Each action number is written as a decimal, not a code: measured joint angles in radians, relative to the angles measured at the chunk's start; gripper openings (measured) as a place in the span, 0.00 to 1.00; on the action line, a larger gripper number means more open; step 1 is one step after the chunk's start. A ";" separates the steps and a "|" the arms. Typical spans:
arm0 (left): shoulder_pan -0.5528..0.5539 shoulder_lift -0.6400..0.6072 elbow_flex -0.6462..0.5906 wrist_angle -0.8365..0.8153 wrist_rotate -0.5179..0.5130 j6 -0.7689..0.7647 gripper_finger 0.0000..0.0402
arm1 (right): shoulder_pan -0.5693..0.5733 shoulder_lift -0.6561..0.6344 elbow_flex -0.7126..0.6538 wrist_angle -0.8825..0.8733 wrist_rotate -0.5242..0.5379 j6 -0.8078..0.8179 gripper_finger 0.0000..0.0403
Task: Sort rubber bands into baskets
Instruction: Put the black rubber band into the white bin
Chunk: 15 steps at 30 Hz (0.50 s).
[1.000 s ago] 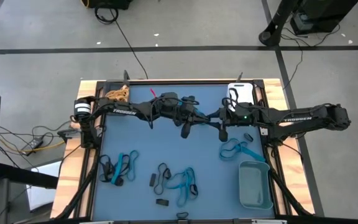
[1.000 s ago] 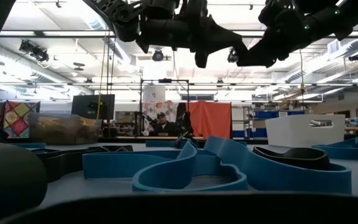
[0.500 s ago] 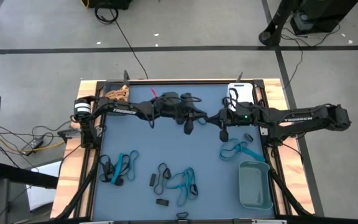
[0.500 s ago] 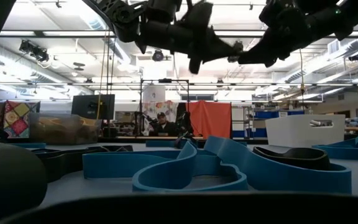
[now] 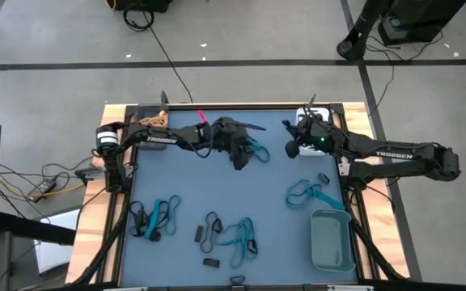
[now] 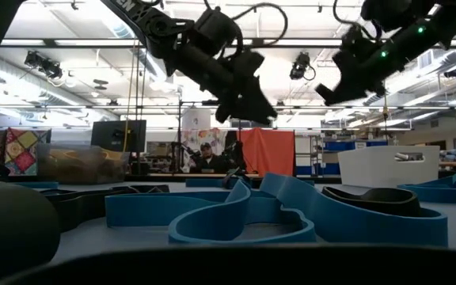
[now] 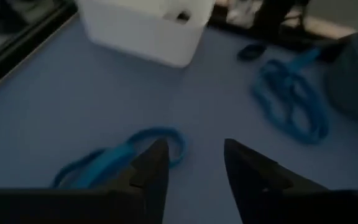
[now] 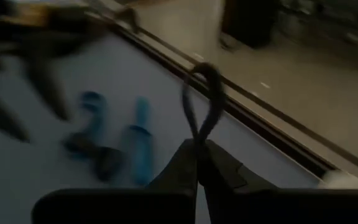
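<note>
Loose rubber bands [image 5: 237, 234] lie on the near surface [image 5: 217, 186], beside the grey-teal basket [image 5: 332, 240]. Farther back, the left pincer [image 7: 191, 163] stands open above a blue band [image 7: 123, 152]. Beside the white basket [image 5: 320, 119], the right pincer [image 8: 199, 152] is closed on a dark band [image 8: 201, 99].

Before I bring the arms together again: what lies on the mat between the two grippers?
High view: one blue rubber band beside the left gripper; otherwise bare mat up to the right gripper.
</note>
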 joint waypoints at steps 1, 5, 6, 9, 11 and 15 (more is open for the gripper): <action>0.001 0.000 0.000 -0.022 -0.010 -0.014 0.40 | -0.016 -0.002 0.000 -0.037 0.027 0.015 0.05; 0.002 0.000 -0.016 -0.057 -0.033 -0.037 0.41 | -0.090 0.000 0.000 -0.202 0.103 0.090 0.06; 0.002 0.000 -0.022 -0.056 -0.033 -0.040 0.41 | -0.110 0.000 0.000 -0.236 0.102 0.114 0.07; 0.002 0.000 -0.031 -0.067 -0.033 -0.042 0.41 | -0.159 0.000 0.000 -0.311 0.076 0.177 0.09; 0.002 0.000 -0.036 -0.067 -0.033 -0.042 0.41 | -0.184 0.000 0.000 -0.343 0.043 0.208 0.09; 0.002 0.000 -0.040 -0.071 -0.034 -0.042 0.41 | -0.216 0.001 0.000 -0.359 0.014 0.258 0.10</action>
